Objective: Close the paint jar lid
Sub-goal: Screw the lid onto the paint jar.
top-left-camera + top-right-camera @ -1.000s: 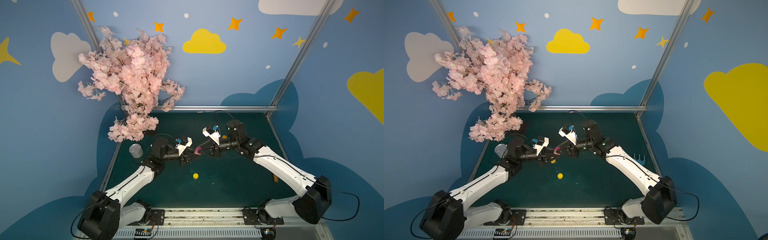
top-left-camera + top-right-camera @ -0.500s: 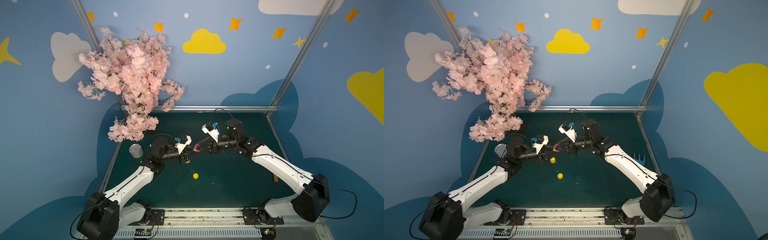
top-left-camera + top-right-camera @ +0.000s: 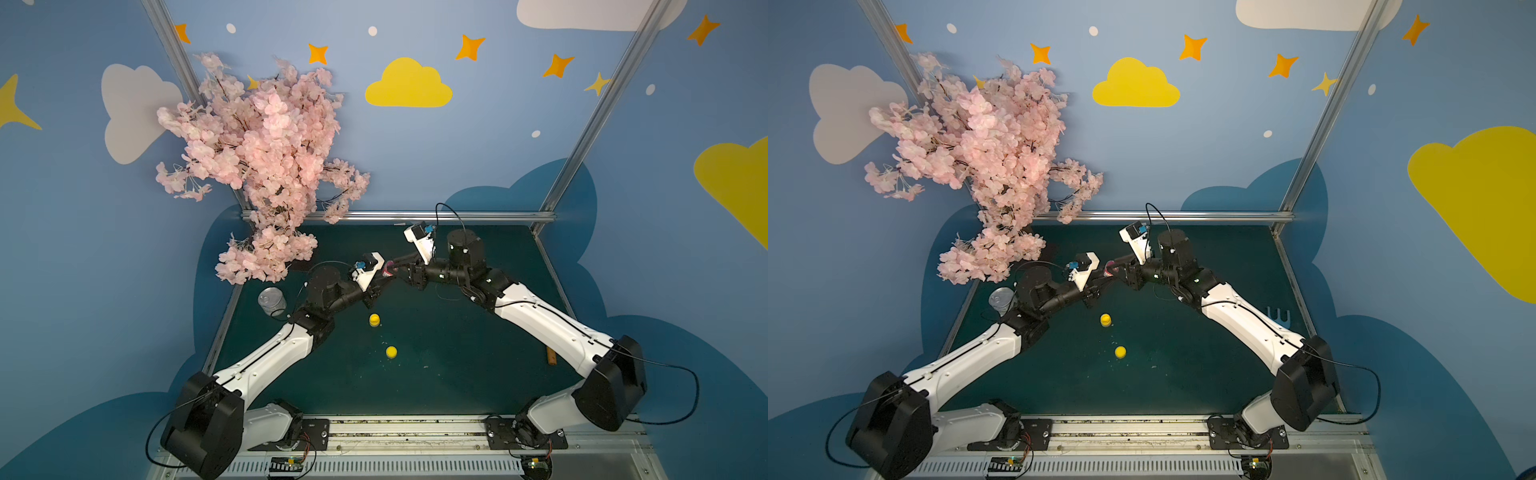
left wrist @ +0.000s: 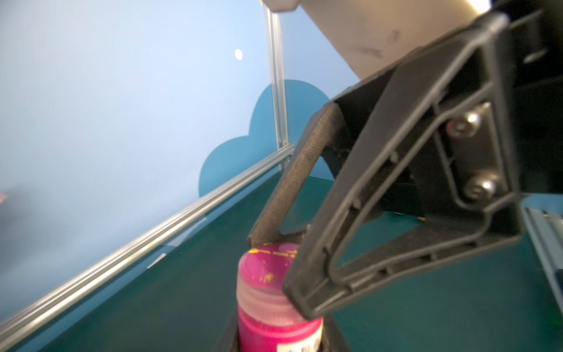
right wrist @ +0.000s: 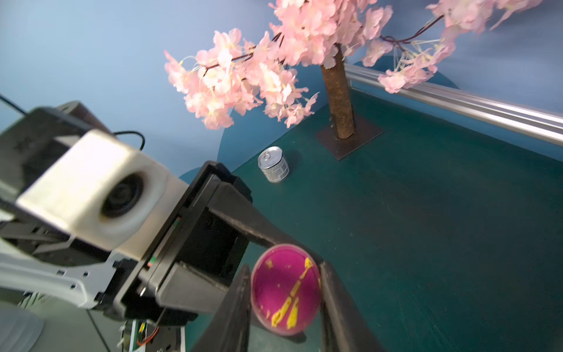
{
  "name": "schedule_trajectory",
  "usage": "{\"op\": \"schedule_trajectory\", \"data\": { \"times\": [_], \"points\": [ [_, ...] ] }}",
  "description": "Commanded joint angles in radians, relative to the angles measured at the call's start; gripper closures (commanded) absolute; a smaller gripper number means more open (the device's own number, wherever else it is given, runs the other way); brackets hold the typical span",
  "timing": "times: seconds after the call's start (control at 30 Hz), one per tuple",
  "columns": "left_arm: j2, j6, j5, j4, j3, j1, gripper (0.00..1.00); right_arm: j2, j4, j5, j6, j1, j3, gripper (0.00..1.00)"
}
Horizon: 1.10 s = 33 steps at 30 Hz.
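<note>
Now | left claw (image 4: pixel 280 339) pinching pink paint jar (image 4: pixel 268 327) | right claw (image 5: pixel 285 271) pinching its lid (image 5: pixel 286 295)

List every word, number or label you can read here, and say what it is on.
No text can be read.
Jar label: print too blurred.
Can: side print too small.
Lid: only yellow paint smears, no writing.
</note>
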State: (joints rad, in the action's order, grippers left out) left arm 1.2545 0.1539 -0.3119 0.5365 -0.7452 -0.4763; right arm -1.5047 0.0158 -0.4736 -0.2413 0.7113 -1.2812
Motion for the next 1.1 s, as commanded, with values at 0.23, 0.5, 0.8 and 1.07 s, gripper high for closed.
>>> {"op": "schedule_trajectory", "data": {
  "times": [0.23, 0.5, 0.8, 1.07],
  "points": [
    [0.085, 0.154, 0.380, 0.350, -0.136, -0.074, 0.74, -0.113, 0.204, 0.099, -0.182, 0.088, -0.039, 0.90],
    [0.111, 0.103, 0.372, 0.336, -0.121, -0.076, 0.73, -0.119, 0.213, 0.114, -0.192, 0.087, -0.050, 0.75],
    [0.056, -0.089, 0.245, 0.144, -0.020, -0.008, 0.73, -0.017, 0.230, 0.110, -0.155, 0.030, 0.020, 0.46],
    [0.067, -0.243, -0.011, 0.071, 0.061, 0.080, 0.73, 0.148, 0.134, 0.094, -0.093, -0.008, 0.161, 0.28]
  ]
}}
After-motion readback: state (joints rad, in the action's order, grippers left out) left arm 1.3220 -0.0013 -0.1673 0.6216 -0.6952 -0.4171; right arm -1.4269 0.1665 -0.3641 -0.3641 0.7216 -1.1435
